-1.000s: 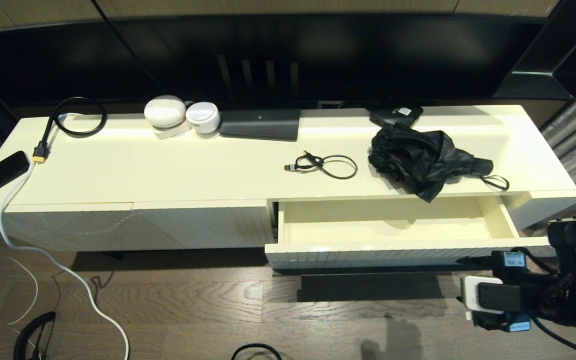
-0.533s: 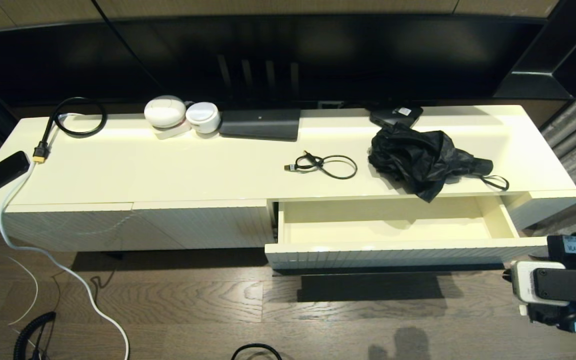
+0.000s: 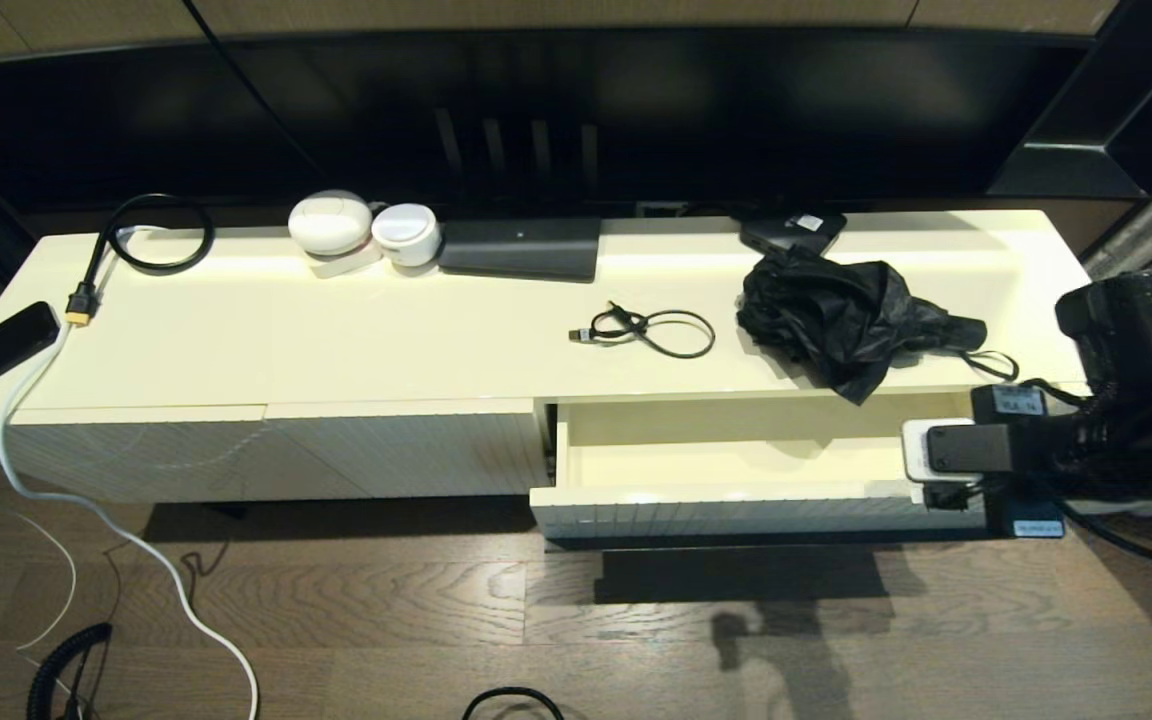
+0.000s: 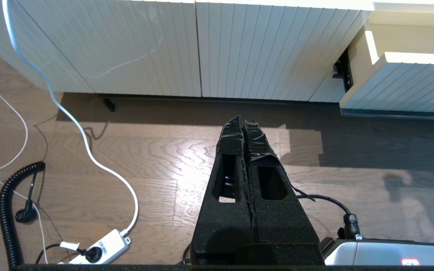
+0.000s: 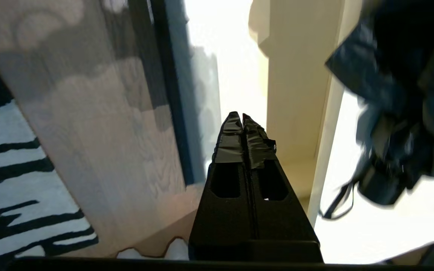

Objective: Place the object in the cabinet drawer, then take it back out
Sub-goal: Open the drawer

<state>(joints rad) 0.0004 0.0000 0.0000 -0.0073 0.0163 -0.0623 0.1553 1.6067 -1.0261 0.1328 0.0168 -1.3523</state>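
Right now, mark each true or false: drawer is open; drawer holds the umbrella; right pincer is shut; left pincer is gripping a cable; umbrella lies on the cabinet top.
1. The cabinet drawer is open: true.
2. It holds the umbrella: false, its visible inside is bare.
3. The right pincer is shut: true.
4. The left pincer grips a cable: false, it is shut on nothing, above the floor.
5. The umbrella lies on the cabinet top: true.

The drawer (image 3: 736, 495) stands pulled out under the cabinet top's (image 3: 336, 340) right part; on that top an umbrella (image 3: 851, 315) lies right of a small cable (image 3: 651, 330)
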